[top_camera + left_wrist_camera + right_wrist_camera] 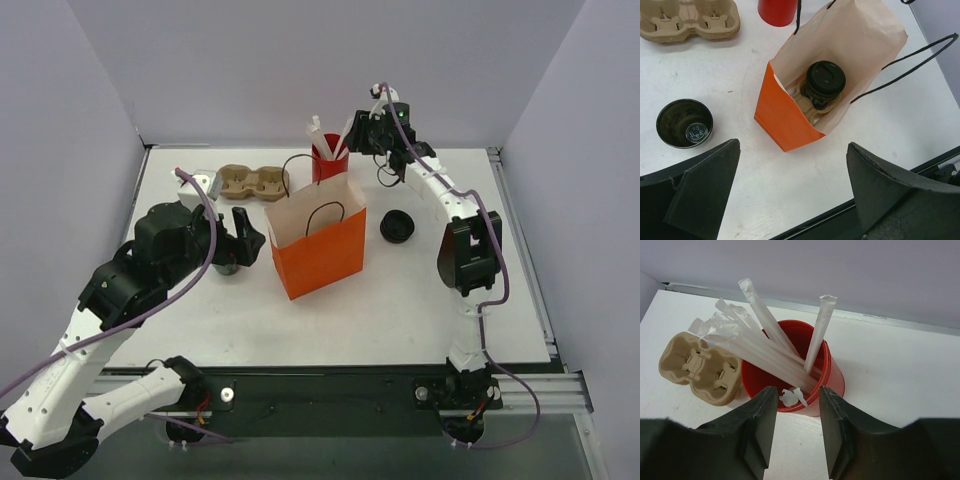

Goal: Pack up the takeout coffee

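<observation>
One dark lidded cup [825, 80] stands inside the orange paper bag [782, 120], seated in a tan carrier there. The bag stands open mid-table [320, 255]. A second dark cup [684, 123], open and without a lid, stands on the table left of the bag; in the top view it is mostly hidden under my left arm. My left gripper [792, 185] is open and empty, above the table just left of the bag [245, 238]. My right gripper [797, 425] is open and empty, close over the near side of the red cup of straws.
The red cup [790, 372] of white straws stands behind the bag [330, 160]. A tan two-hole carrier [253, 182] lies at the back left, also in the left wrist view [687, 20]. A black round lid [397, 227] lies right of the bag. Bag handles [910, 60] stick out.
</observation>
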